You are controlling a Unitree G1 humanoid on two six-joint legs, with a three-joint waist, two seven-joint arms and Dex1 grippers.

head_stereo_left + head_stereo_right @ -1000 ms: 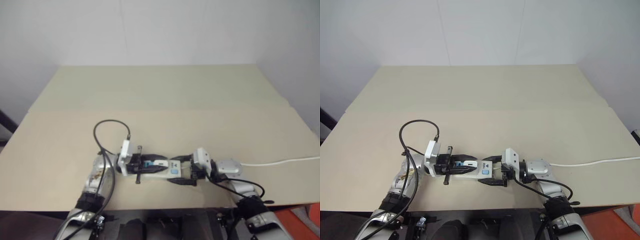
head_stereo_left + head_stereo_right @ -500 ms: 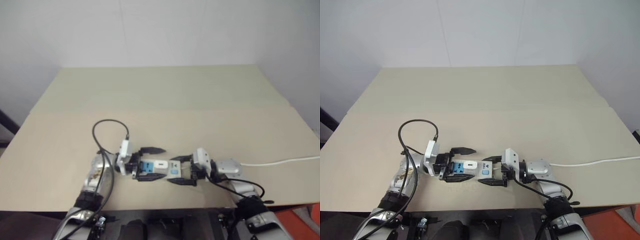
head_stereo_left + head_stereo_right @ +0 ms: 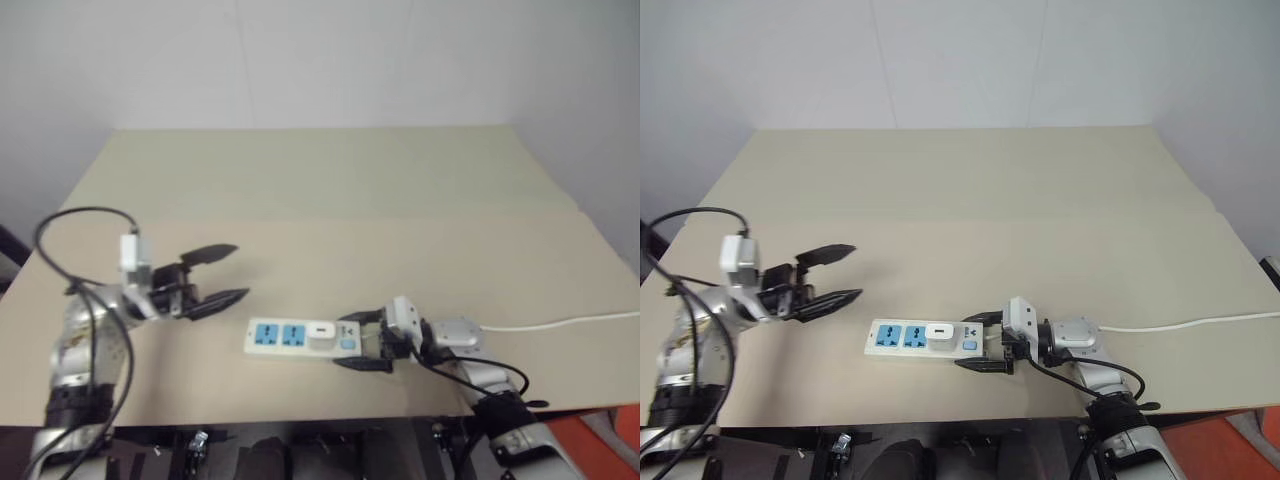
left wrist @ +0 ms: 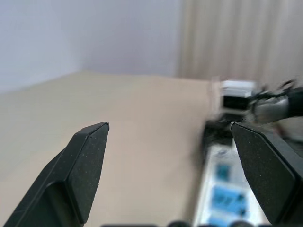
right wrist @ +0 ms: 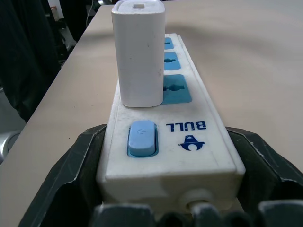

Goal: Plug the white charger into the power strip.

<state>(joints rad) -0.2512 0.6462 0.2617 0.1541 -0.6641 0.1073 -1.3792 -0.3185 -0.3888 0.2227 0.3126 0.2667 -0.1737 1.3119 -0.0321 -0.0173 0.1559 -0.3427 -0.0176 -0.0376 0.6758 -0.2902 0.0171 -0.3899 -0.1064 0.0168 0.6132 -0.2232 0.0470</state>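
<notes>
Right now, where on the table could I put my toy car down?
The far half of the table is bare, up to the wall. So is the gap between the left pincer and the power strip. Near the front edge, the strip, charger and right pincer crowd together.

A beige worktop [image 3: 970, 190] fills the scene, with a faint seam across its width. A plain white wall [image 3: 960, 60] rises at its far edge, showing thin vertical joints. Orange flooring [image 3: 1230, 450] appears at the near right corner.
</notes>
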